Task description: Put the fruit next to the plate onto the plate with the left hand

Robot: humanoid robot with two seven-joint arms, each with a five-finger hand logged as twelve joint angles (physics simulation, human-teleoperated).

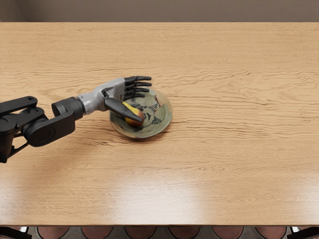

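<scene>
Where the pale wood-grain desk (224, 164) carries a patterned green ceramic plate (167, 117): round yellow-orange fruit (133, 121) on it, left hand (119, 94) above, fingers outstretched.

Table (224, 164): was light brown with wavy grain. Plate (162, 122): was grey-green, patterned in dark and white patches. Fruit (132, 112): was yellow, orange-red blush. Left hand (119, 93): was grey, fingers (142, 78) black. Arm (40, 129): was black.
</scene>
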